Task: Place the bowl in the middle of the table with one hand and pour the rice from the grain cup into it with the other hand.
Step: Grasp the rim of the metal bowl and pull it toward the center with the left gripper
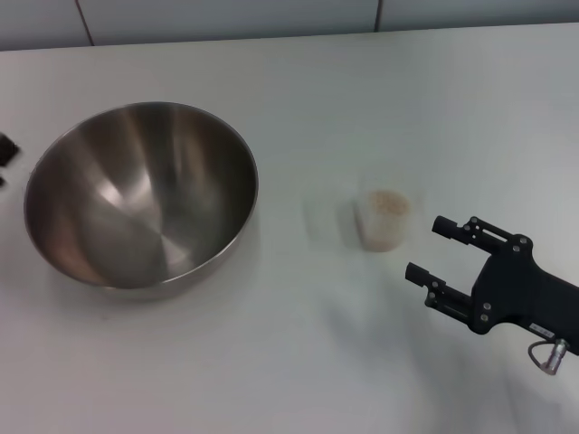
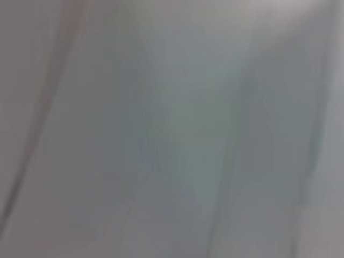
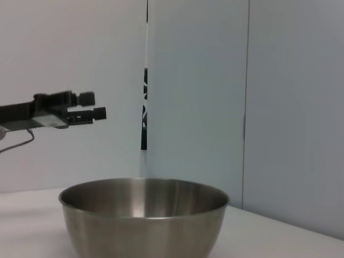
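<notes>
The stainless-steel bowl [image 1: 140, 194] stands upright on the left part of the white table [image 1: 298, 362]; it also fills the lower part of the right wrist view [image 3: 144, 215]. The clear grain cup [image 1: 383, 220] stands upright right of the middle, with the rice [image 1: 387, 202] inside. My right gripper [image 1: 425, 248] is open, a short way to the right of the cup and nearer the front, its fingers pointing at it without touching. My left gripper [image 1: 5, 149] shows only at the left edge, beside the bowl's rim; in the right wrist view [image 3: 94, 106] it hangs above and beyond the bowl.
A grey panelled wall [image 3: 199, 97] stands behind the table. The table's far edge [image 1: 289, 36] runs along the back. The left wrist view shows only a blurred pale surface.
</notes>
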Controlling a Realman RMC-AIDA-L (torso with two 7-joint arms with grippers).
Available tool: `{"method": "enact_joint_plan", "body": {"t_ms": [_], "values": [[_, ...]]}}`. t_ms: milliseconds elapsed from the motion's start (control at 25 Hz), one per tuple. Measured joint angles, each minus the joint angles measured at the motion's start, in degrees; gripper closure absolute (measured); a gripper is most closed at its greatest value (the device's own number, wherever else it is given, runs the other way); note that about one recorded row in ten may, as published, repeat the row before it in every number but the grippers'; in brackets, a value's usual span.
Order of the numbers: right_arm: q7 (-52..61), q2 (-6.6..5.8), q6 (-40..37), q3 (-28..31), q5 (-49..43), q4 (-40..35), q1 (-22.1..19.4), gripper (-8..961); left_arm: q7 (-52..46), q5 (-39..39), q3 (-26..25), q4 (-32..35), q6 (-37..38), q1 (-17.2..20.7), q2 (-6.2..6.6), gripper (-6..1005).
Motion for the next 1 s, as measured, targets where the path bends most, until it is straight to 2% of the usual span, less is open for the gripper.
{"method": "enact_joint_plan", "body": {"t_ms": [40,120,160,200,280,400,760,1000], "values": [[0.0,0.00,0.0,0.0,0.0,0.0,0.0,269,0.0,0.0,0.0,0.0,0.0,0.0,0.00,186],[0.0,0.01,0.8,0.1,0.1,0.3,0.5,269,-6.8,1.1,1.1,4.0,-2.3,-0.7,0.05,186],[0.0,0.03,1.2,0.1,0.1,0.5,0.7,269,-10.2,2.2,2.8,6.3,-4.0,-1.0,0.06,186],[0.0,0.03,2.4,0.2,0.2,1.3,1.4,269,-17.6,4.4,7.5,10.9,-7.9,-1.6,0.00,186],[0.0,0.01,3.0,0.2,0.2,1.5,1.8,269,-19.3,4.9,8.8,12.1,-8.9,-1.7,-0.03,186],[0.0,0.03,5.0,0.3,0.2,2.2,3.3,268,-26.3,6.0,14.8,17.8,-14.0,-1.8,-0.09,186],[-0.6,0.03,5.8,0.7,1.5,3.6,4.1,268,-27.1,7.6,18.7,20.1,-19.8,-1.7,-0.04,185],[-0.8,0.01,7.5,1.5,1.7,5.2,4.4,269,-27.1,11.4,19.0,20.1,-21.4,-3.2,0.01,185]]}}
